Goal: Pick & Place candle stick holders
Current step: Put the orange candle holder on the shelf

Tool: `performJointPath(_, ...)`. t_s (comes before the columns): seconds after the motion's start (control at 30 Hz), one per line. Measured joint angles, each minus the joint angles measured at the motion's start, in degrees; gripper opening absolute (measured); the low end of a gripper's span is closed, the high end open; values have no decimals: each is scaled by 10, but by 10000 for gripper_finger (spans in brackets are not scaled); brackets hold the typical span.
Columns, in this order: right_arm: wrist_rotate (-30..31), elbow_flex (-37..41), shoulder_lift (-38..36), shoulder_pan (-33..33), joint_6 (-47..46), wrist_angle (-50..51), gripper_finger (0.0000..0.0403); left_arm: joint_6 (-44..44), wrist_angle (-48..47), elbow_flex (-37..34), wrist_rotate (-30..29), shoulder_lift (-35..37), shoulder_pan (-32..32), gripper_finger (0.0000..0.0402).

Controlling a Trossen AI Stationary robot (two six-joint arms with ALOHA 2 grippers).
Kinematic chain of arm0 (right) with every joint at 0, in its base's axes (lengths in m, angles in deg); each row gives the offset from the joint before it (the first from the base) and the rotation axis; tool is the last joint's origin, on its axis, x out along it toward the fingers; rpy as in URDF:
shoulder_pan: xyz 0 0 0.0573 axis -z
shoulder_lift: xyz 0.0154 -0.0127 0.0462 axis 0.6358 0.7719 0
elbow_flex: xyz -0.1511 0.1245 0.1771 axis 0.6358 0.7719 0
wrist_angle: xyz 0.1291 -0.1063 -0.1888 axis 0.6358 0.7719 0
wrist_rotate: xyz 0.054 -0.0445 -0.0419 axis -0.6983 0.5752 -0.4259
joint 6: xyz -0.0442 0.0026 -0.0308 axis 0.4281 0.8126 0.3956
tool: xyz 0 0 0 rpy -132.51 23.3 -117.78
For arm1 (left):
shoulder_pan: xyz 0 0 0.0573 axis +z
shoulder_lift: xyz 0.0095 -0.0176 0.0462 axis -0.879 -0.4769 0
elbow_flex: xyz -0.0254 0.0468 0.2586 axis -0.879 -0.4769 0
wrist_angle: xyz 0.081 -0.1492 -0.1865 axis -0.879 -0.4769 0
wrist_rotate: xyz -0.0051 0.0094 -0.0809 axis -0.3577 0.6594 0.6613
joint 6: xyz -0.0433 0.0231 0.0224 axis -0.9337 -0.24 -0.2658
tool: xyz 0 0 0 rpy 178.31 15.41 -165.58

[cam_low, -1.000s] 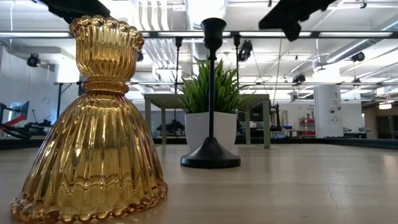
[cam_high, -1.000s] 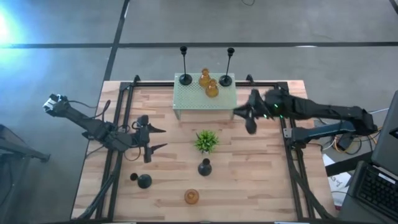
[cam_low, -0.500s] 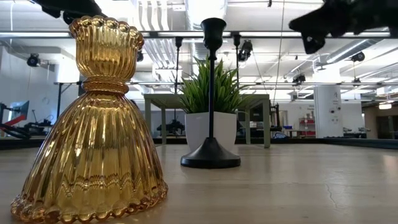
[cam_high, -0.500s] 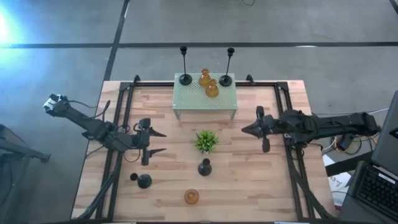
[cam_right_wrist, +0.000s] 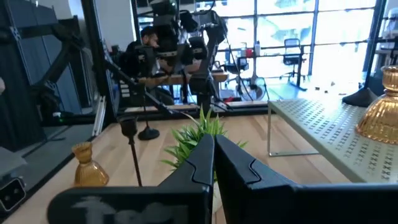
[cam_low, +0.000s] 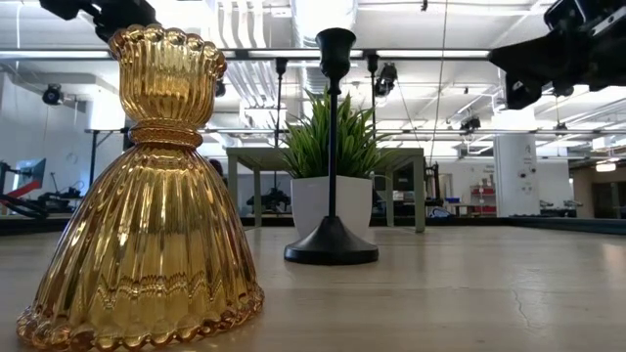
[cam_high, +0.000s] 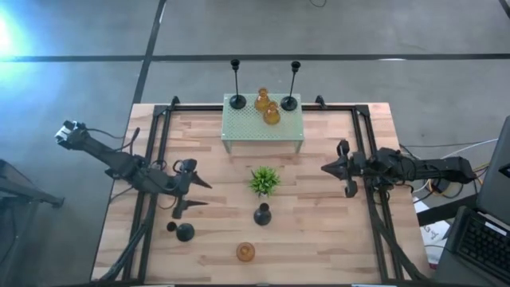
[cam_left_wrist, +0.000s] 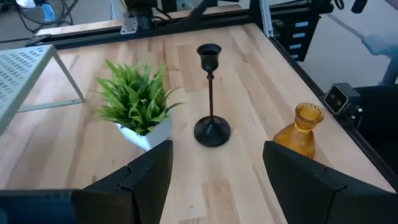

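Candle stick holders on a pale plank counter (cam_high: 319,231) and a perforated metal stand (cam_high: 263,127).
Two thin-stemmed black and two ribbed amber glass holders sit on the stand; three more rest on the counter near a spiky plant (cam_high: 264,180). Left tool (cam_high: 194,194) fingers apart, right tool (cam_high: 339,168) pressed together, both empty.

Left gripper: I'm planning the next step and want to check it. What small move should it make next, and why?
Probably ease the left gripper forward toward the tall black holder beside the plant. Its fingers are open and empty, and the left wrist view frames that holder between them, standing free on the table. The right gripper is shut and off to the side.
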Motion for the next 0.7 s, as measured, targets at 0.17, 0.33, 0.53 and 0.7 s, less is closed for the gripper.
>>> performJointPath(0.17, 0, 17, -28, 0, 20, -1, 8, 9, 33, 0, 51, -38, 13, 254)
performJointPath(0.33, 0, 23, -34, 0, 62, 0, 8, 33, 91, 0, 157, -108, 37, 246)
performJointPath(0.53, 0, 22, -34, 0, 118, 4, 8, 41, 129, -1, 258, -187, 60, 219)
performJointPath(0.7, 0, 13, -34, 0, 118, 3, 8, 60, 198, -1, 322, -242, 71, 209)
